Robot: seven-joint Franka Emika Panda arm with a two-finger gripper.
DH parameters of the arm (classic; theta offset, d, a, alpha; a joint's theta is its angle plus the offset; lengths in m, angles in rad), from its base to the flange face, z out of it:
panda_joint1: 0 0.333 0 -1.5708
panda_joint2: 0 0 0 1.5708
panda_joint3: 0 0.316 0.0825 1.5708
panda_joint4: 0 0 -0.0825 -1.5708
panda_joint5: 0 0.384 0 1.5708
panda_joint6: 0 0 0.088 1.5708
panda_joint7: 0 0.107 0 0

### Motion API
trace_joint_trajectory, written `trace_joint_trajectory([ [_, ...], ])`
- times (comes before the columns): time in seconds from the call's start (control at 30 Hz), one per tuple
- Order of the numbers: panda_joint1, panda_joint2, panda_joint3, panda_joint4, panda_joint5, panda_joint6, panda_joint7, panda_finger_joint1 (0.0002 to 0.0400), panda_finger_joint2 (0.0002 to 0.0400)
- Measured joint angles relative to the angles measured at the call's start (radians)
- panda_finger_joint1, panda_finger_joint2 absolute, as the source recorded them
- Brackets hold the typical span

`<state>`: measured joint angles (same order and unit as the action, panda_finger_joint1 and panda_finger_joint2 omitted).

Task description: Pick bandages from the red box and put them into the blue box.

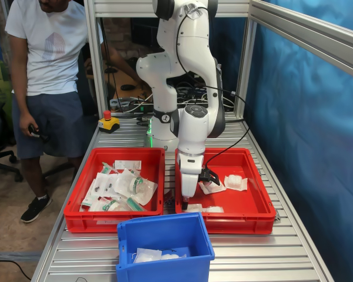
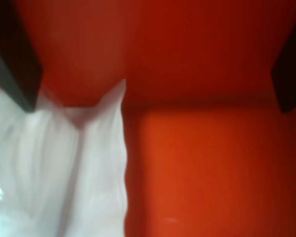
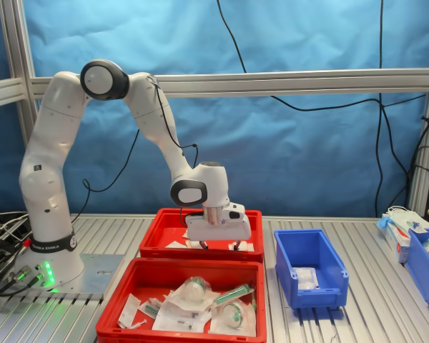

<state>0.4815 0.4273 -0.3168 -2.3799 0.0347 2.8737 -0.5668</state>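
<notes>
My gripper (image 1: 185, 203) is low inside the red box (image 1: 254, 215) on the first exterior view's right, near its front left corner. In the wrist view the gripper (image 2: 157, 106) is open, with one dark finger (image 2: 15, 74) touching the edge of a white bandage pouch (image 2: 59, 168) on the red floor. That pouch (image 1: 203, 208) lies just beside the gripper. Two more bandages (image 1: 236, 182) lie further back in the red box. The blue box (image 1: 165, 227) stands in front of both trays with bandages (image 1: 156, 254) inside. In the second exterior view the gripper (image 3: 218, 246) is in the far red box (image 3: 157, 233), and the blue box (image 3: 311, 280) is to its right.
A second red tray (image 1: 115, 224) holds several mixed medical packets (image 1: 126, 187). A person (image 1: 47, 70) stands on the first exterior view's left. A yellow stop button (image 1: 109, 122) sits behind the trays. Another blue bin (image 3: 425, 266) stands on the second exterior view's right.
</notes>
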Motion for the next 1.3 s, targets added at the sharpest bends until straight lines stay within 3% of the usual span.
trace_joint_trajectory([
  [0.57,0.008,-0.032,-0.016,0.002,0.0,0.0,0.0,0.04,0.04],
  [1.03,-0.022,-0.103,-0.022,0.025,-0.005,0.0,0.001,0.04,0.04],
  [1.2,-0.052,-0.129,-0.022,0.054,-0.054,0.0,0.003,0.04,0.04],
  [1.23,-0.052,-0.129,-0.022,0.054,-0.054,0.0,0.003,0.04,0.04],
  [1.3,-0.073,-0.138,-0.024,0.064,-0.085,0.0,0.003,0.04,0.04],
])
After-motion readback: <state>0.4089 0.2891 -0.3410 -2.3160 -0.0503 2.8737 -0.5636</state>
